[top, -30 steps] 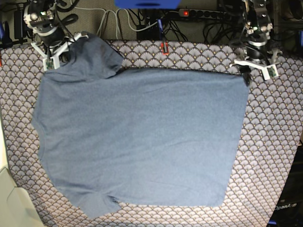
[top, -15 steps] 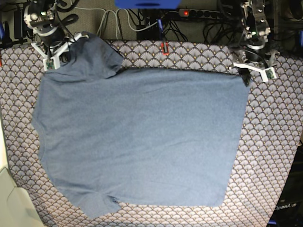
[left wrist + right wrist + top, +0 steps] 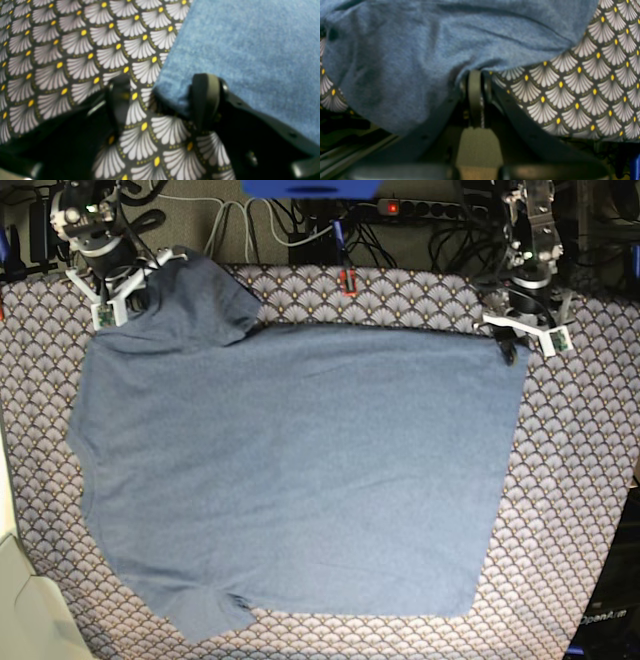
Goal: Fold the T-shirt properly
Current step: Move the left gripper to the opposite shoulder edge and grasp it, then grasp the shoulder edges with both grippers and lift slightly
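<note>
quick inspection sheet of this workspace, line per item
surface: scallop-patterned tablecloth covers the table
job's things: T-shirt spread flat, plain side up, one sleeve bunched at the far corner
clutter: nothing seen
grippers: right end effector shut on the T-shirt sleeve; left end effector open, straddling the shirt's corner
cables: loose cables and a power strip behind the table
surroundings: pale bin at the near corner

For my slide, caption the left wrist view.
Open left gripper straddling the corner of the blue T-shirt on the scallop-patterned tablecloth.
</note>
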{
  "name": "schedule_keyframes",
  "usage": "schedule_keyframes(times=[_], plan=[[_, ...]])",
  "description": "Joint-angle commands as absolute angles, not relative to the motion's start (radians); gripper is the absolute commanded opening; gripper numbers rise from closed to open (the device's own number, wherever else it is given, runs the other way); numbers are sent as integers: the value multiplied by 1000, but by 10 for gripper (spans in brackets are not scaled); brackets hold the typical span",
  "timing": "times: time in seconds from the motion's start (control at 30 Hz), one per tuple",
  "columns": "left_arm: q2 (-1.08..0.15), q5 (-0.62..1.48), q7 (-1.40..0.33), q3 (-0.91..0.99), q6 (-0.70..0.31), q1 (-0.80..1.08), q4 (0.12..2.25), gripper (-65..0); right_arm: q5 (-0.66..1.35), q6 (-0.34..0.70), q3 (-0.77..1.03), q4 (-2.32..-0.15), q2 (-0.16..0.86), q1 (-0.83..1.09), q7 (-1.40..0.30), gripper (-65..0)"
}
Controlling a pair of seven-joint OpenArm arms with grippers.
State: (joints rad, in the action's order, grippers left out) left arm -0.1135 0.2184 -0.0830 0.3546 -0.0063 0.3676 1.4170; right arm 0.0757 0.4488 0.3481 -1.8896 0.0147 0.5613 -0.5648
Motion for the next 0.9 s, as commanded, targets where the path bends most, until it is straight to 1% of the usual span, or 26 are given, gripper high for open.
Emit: schedule_keyframes(times=[0.0,0.13,0.17,0.23,0.37,0.47,0.63,0.73,0.87], plan=[[-117,219,-81,358,-4,366,1426,-269,81,453,351,-1905,21,565,-545,-650],[-117,219,-81,358,-5,366,1426,-275,81,453,351,-1905,21,565,-547,-650],[-119,219,-81,358,-5,366,1426,-291,81,453,351,-1905,21,565,-547,-650],[-120,219,-81,358,-5,366,1426,-359,81,453,351,-1905,21,565,-547,-650],[-120,219,-81,358,-5,366,1426,-545,81,453,351,-1905,21,565,-547,-650],[-120,219,-81,358,-5,366,1426,-649,81,453,351,-1905,21,565,-542,-650],[-120,219,-81,358,-5,371,1445,-641,81,453,351,-1911,25,559,-541,-650],[-124,219,-81,358,-4,377,1494,-641,85,453,351,-1913,48,555,-539,-650],[-124,219,-82,363,-4,377,1552,-641,85,453,358,-1926,53,522,-539,-650]])
